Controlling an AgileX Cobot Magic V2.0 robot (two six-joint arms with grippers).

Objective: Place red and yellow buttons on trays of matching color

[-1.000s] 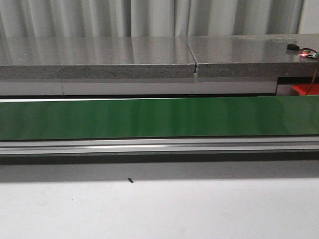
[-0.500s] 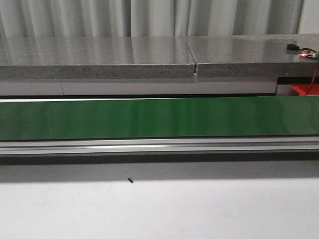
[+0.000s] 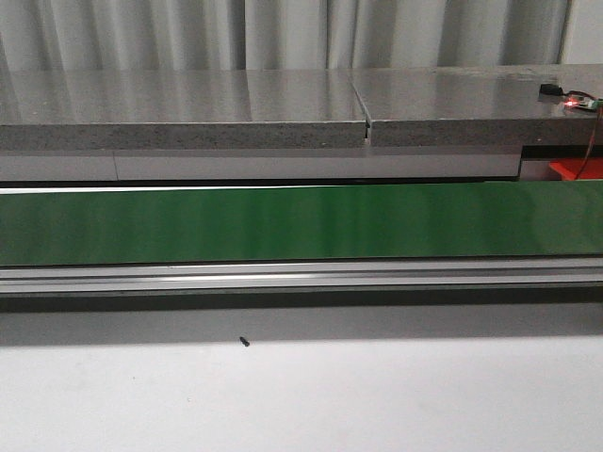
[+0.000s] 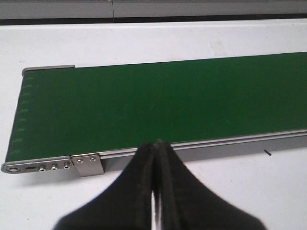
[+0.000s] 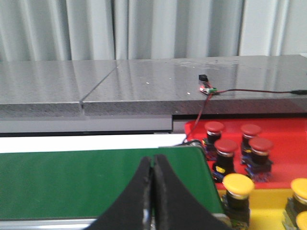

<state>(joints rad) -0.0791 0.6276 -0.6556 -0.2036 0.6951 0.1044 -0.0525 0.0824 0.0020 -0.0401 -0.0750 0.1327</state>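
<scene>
White tabletop (image 3: 301,395) fills the near ground of the front view, bare but for a tiny dark speck (image 3: 245,342) lying just short of the long green conveyor belt (image 3: 301,223), the landmark here. Neither arm appears in the front view.

From the left wrist view, the left gripper (image 4: 154,146) points slantwise down at the belt, its 2 black fingers pressed together with only a hairline between them and nothing held. Its tips sit over the silver aluminium side rail (image 4: 201,143) on the belt's near edge, close to the belt's rounded end with its small metal bracket (image 4: 87,164). No button shows near it.

From the right wrist view, the right gripper (image 5: 153,160) is held level with its 2 black fingers squeezed together, empty, over the belt's other end. Just past that end lies the yellow tray (image 5: 268,203), holding yellow mushroom-head buttons (image 5: 238,184), the nearest one close beside the gripper's fingers. Beyond the yellow tray and touching it is the red tray (image 5: 283,132), with 4 red mushroom-head buttons (image 5: 225,146) standing upright in a cluster, well apart from the fingertips.

Behind the belt runs a grey speckled stone slab (image 3: 188,113), carrying a small circuit board with a red wire (image 5: 208,90), and grey pleated curtains (image 3: 283,33) close off the back.
</scene>
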